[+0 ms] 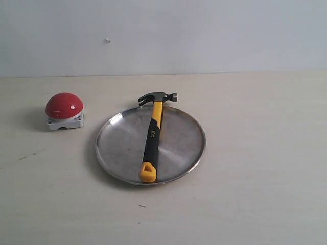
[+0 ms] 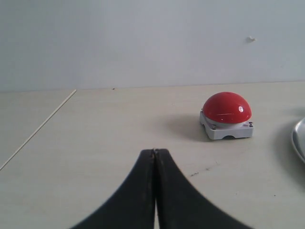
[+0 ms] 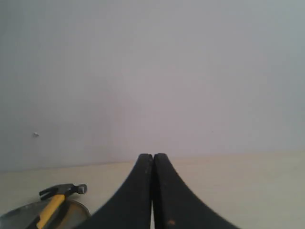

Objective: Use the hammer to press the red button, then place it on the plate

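Note:
The hammer [image 1: 153,135] lies across the silver plate [image 1: 179,145], its dark head [image 1: 158,97] past the far rim and its yellow handle end at the near rim. The red button [image 1: 64,106] on its white base stands on the table left of the plate. Neither gripper shows in the exterior view. In the left wrist view my left gripper [image 2: 155,151] is shut and empty, well short of the red button [image 2: 226,109], with a sliver of the plate [image 2: 300,140] at the edge. My right gripper [image 3: 153,155] is shut and empty, apart from the hammer [image 3: 59,195] and plate [image 3: 71,210].
A pale wooden table [image 1: 255,194] carries everything, backed by a plain grey-white wall [image 1: 204,30]. A thin seam line [image 2: 43,125] crosses the table in the left wrist view.

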Available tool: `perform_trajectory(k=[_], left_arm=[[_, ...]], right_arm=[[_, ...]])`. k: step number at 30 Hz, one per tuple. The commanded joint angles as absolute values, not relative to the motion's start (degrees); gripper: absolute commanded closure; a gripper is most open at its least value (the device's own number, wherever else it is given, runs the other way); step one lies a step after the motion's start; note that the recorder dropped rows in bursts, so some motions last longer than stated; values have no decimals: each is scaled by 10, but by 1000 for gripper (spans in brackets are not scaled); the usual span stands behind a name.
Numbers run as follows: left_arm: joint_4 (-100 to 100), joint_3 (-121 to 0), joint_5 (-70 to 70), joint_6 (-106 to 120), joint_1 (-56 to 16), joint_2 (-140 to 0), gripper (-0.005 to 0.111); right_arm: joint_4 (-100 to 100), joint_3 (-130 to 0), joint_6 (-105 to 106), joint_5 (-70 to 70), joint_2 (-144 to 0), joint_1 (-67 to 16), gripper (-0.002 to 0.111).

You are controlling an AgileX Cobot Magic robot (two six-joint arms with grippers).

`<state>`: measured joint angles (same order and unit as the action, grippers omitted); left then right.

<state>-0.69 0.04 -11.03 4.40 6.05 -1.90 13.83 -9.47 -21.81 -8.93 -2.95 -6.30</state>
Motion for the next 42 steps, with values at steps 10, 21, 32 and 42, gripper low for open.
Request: perform_trajectory(k=[10, 21, 32, 42], left_arm=[[-7, 0, -111, 44, 63, -16, 107], [-7, 0, -111, 44, 63, -16, 107], [-7, 0, -111, 44, 63, -16, 107], [-7, 0, -111, 44, 63, -16, 107]], right_arm=[[95, 0, -88, -71, -25, 20, 108], [97, 0, -81, -146, -25, 20, 108], [97, 0, -82, -148, -25, 20, 108], [104, 0, -127, -148, -25, 20, 108]])
